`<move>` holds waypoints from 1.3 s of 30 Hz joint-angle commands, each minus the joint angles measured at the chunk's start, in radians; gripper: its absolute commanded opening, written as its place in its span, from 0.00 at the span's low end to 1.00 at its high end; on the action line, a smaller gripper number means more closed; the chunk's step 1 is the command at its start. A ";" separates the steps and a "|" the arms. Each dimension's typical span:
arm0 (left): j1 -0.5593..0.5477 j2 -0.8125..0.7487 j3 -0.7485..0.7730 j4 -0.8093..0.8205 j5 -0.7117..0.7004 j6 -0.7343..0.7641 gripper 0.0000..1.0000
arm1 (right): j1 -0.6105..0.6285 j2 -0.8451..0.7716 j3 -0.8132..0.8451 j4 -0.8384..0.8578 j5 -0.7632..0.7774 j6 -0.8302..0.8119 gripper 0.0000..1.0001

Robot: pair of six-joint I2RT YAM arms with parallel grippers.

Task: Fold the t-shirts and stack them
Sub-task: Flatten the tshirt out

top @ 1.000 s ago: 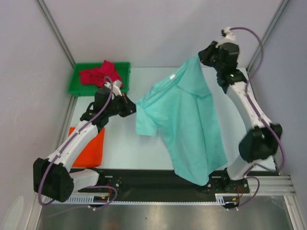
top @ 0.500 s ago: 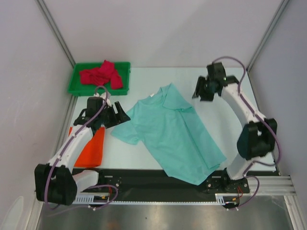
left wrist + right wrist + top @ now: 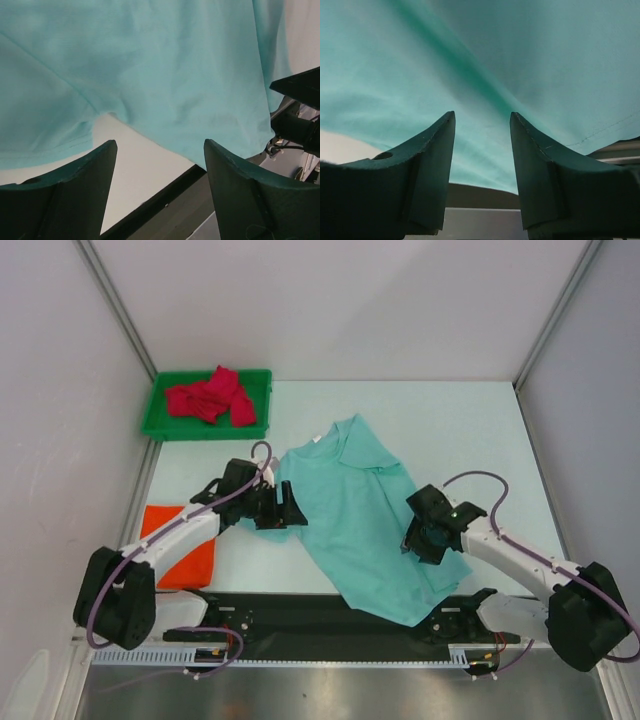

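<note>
- Currently, mint shirt (image 3: 365, 515): spread flat but skewed at centre of the top view, hem lapping the black rail (image 3: 300, 610) at lower centre. Light and limp; I judge it will sag and crease wherever lifted.
- Left gripper (image 3: 285, 512): jaws wide apart, holding nothing, at the sleeve edge.
- Right gripper (image 3: 418, 540): jaws apart, nothing held, over the lower body.
- Hold points, my judgement: hem corners or shoulder seams, pinched at the edge.
- Orange shirt (image 3: 185, 555): folded, lower left.
- Red shirt (image 3: 210, 398): bunched in tray (image 3: 158, 405), upper left.
</note>
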 commanded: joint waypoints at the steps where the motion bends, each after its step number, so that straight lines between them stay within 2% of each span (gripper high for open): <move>1: -0.031 0.076 0.011 0.103 0.023 -0.044 0.76 | 0.024 -0.047 -0.079 0.090 0.120 0.230 0.53; 4: -0.031 0.114 0.048 0.083 0.022 -0.027 0.77 | 0.021 -0.033 -0.109 0.133 0.159 0.283 0.52; 9: -0.025 0.141 0.143 0.003 -0.013 0.034 0.78 | -0.048 0.127 -0.084 0.208 0.203 0.269 0.52; 12: 0.004 0.148 0.162 -0.020 -0.003 0.047 0.78 | -0.097 0.218 -0.029 0.250 0.226 0.232 0.52; 16: 0.074 0.156 0.163 -0.041 -0.003 0.073 0.78 | -0.224 0.451 0.124 0.325 0.252 0.095 0.52; 23: 0.179 0.139 0.165 -0.081 -0.013 0.111 0.79 | -0.352 0.878 0.694 0.287 0.220 -0.318 0.53; 24: 0.185 0.134 0.165 -0.082 -0.013 0.113 0.79 | -0.363 0.931 0.856 0.237 0.200 -0.381 0.53; 26: 0.190 0.133 0.168 -0.092 -0.009 0.119 0.79 | -0.381 1.058 1.025 0.155 0.200 -0.424 0.54; 28: 0.191 0.119 0.169 -0.102 -0.015 0.123 0.79 | -0.389 1.105 1.206 0.039 0.209 -0.456 0.55; 30: 0.193 0.101 0.159 -0.115 -0.052 0.122 0.80 | -0.391 1.099 1.248 -0.029 0.212 -0.475 0.56; 32: 0.205 0.058 0.133 -0.125 -0.096 0.105 0.84 | -0.388 1.045 1.218 -0.058 0.238 -0.478 0.60; 36: 0.258 -0.013 0.064 -0.138 -0.109 0.071 0.85 | -0.397 0.795 0.997 -0.074 0.208 -0.478 0.78; 39: 0.278 -0.074 0.001 -0.159 -0.134 0.048 0.84 | -0.404 0.613 0.803 -0.086 0.163 -0.466 0.80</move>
